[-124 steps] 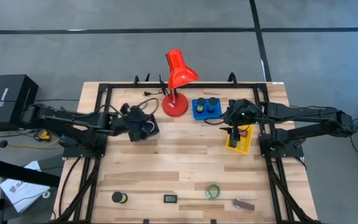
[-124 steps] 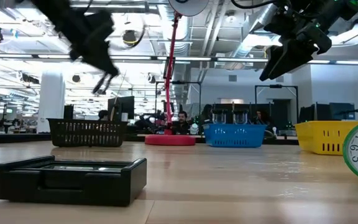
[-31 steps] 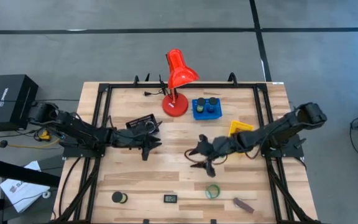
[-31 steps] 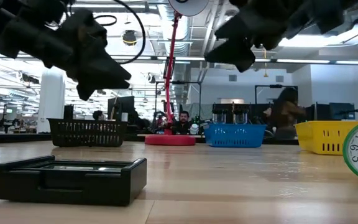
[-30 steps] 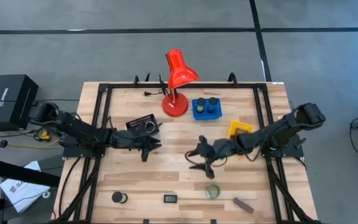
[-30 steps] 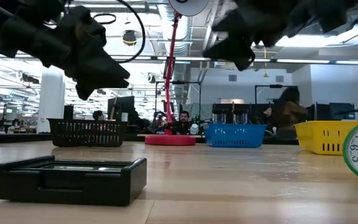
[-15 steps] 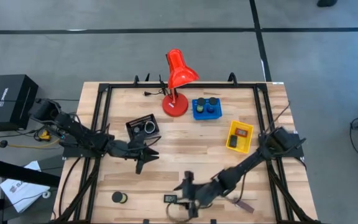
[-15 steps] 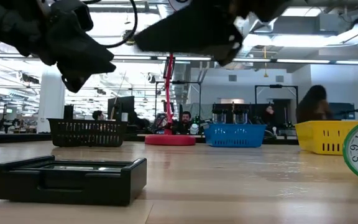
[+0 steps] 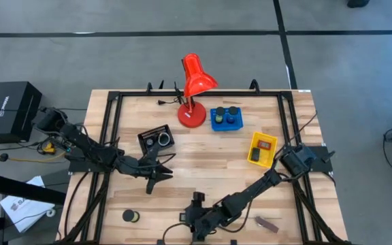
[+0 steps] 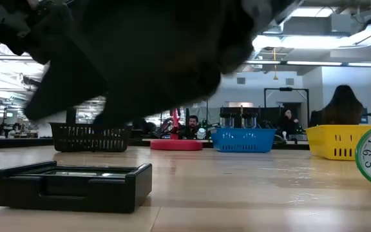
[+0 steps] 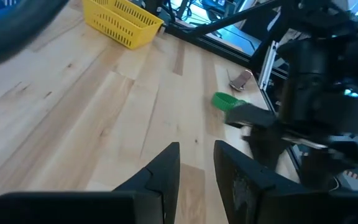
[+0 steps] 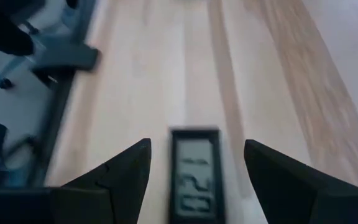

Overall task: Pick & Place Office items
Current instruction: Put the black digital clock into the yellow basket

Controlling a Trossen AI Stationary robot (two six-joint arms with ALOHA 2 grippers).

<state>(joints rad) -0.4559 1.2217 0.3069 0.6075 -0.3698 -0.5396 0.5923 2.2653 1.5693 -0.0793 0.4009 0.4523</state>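
A small black oblong with a grey display (image 12: 194,180) lies flat on the wood near the table's front edge; it also shows in the low view (image 10: 76,183). My right gripper (image 12: 196,146) hangs low over it, open, one finger on each side of it and clear of it. In the high view this gripper (image 9: 194,221) covers the oblong. My left gripper (image 9: 152,182) hovers over bare wood left of the middle, its fingers (image 11: 166,165) a little apart with nothing between them. A black roll (image 9: 129,216), a maroon oblong (image 9: 267,222) and a green round piece (image 11: 224,99) lie along the front.
At the back stand a red desk lamp (image 9: 194,85), a blue tray (image 9: 226,118), a yellow tray (image 9: 262,149) and a black tray (image 9: 158,139). My right arm (image 9: 250,194) slants across the front right of the table. People show in the room behind (image 10: 343,106).
My right gripper has swept from beside the yellow tray toward the near edge and leftward, sinking until it straddles the small black oblong, its fingers still wide. My left gripper has swung a little toward the near edge.
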